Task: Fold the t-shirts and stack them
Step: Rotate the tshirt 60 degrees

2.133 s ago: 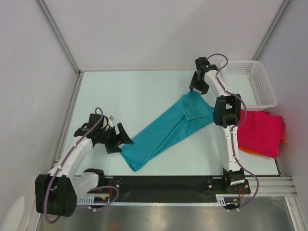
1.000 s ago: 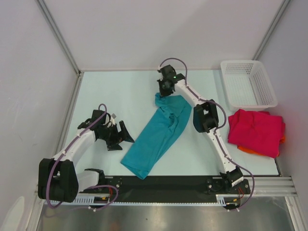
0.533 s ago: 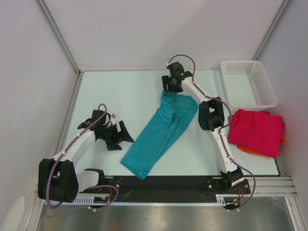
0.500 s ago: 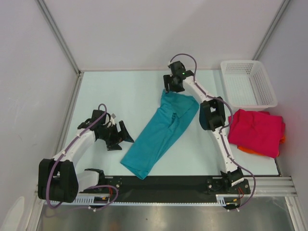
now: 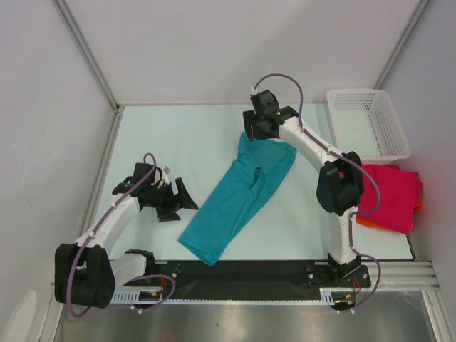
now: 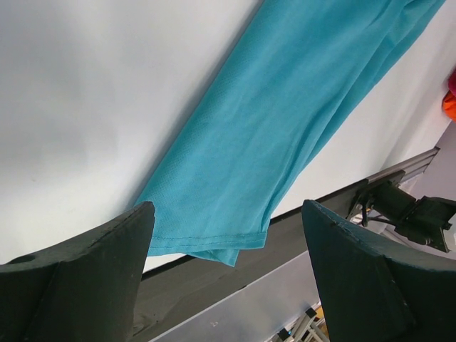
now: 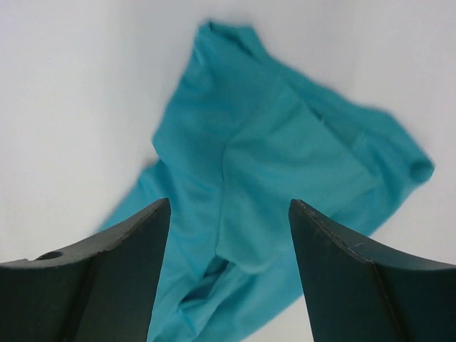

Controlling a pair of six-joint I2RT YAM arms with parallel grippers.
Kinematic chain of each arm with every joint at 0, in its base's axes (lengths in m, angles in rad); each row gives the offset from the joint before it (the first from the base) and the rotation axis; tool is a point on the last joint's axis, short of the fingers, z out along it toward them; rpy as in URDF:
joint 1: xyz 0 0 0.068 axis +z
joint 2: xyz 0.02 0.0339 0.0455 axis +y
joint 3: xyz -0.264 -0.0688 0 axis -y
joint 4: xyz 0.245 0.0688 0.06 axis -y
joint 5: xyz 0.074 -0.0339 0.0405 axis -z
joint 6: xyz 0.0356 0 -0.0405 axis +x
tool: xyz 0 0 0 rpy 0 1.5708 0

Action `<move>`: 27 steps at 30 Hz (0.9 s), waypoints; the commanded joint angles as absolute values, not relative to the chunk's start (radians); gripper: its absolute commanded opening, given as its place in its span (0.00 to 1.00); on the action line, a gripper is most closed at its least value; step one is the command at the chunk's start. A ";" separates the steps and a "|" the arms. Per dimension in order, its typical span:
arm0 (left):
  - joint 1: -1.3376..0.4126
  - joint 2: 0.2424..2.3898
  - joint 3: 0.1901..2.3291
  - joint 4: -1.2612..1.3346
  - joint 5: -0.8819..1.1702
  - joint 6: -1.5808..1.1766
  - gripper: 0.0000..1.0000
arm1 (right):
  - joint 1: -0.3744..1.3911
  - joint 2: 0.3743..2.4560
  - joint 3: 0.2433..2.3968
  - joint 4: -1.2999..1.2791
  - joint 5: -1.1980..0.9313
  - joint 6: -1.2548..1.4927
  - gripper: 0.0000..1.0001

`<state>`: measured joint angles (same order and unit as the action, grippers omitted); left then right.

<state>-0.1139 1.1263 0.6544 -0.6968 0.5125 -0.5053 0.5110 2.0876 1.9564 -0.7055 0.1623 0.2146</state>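
Left gripper (image 6: 226, 214) and right gripper (image 7: 228, 206) jaws wide apart, empty, near the soft, creased, elongated teal t-shirt (image 5: 239, 196).

A pale mint desk (image 5: 185, 142) stands boxed in by plain grey-white walls (image 5: 235, 43) at 9, 12 and 3 o'clock, aluminium posts (image 5: 86, 53) meeting its far corners at 11 and 1 o'clock, a black rail (image 5: 242, 272) along its 6 o'clock edge, brushed steel (image 5: 249, 320) beyond, all evenly, softly lit.
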 commanded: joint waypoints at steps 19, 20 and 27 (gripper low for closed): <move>-0.120 1.135 0.701 -0.690 0.563 -0.462 0.90 | 0.370 2.386 1.920 -0.776 0.117 0.383 0.73; -0.120 1.141 0.707 -0.692 0.564 -0.460 0.90 | 0.361 2.407 1.948 -0.790 0.121 0.387 0.73; -0.120 1.204 0.742 -0.695 0.566 -0.446 0.90 | 0.273 2.603 2.291 -0.916 0.169 0.367 0.73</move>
<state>-0.1139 1.1824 0.6945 -0.7052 0.5388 -0.4789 0.3447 2.4424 2.1502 -0.9062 0.1162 0.3820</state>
